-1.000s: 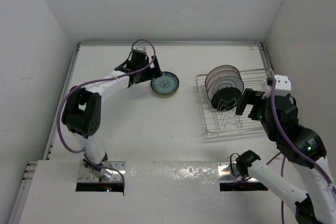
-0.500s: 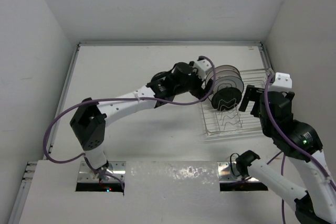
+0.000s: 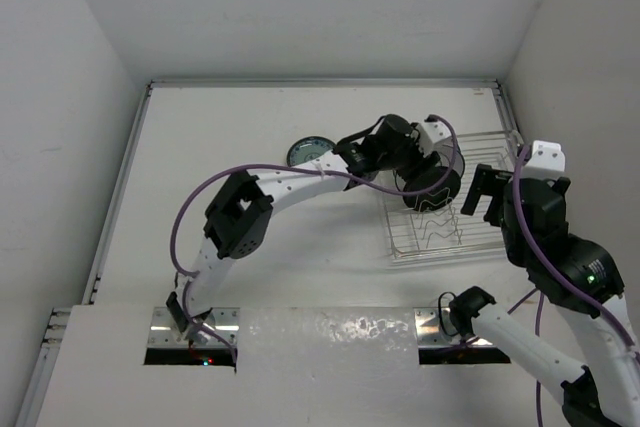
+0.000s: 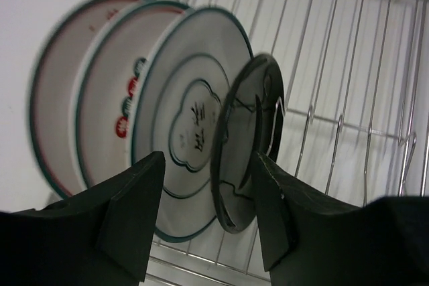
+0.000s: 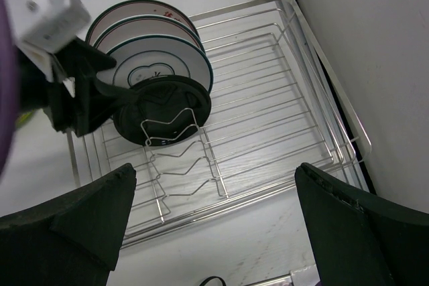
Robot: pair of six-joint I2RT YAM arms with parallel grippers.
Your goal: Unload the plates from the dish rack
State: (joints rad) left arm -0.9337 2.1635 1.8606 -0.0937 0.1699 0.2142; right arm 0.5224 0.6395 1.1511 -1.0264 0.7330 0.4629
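Note:
The dish rack point(image 3: 432, 239) stands at the right of the table. Several plates stand in its far slots: a dark plate point(image 4: 244, 142) in front, a white teal-rimmed plate point(image 4: 191, 125) behind it, then a white plate with red marks point(image 4: 110, 112). My left gripper point(image 4: 208, 216) is open, its jaws on either side of the dark plate's rim, the right finger point(image 4: 275, 212) close to it. In the top view the left gripper point(image 3: 428, 159) is over the plates. My right gripper point(image 5: 218, 229) is wide open and empty above the rack's empty wavy slots point(image 5: 181, 159).
A teal-patterned plate point(image 3: 305, 150) lies on the table left of the rack, partly hidden by the left arm. The rack's raised wire side point(image 5: 322, 65) runs close to the right wall. The left arm stretches across the table's middle.
My left arm has swung from the teal-patterned plate on the table across to the rack, and its open jaws now straddle the dark plate. The right gripper has shifted slightly to the right.

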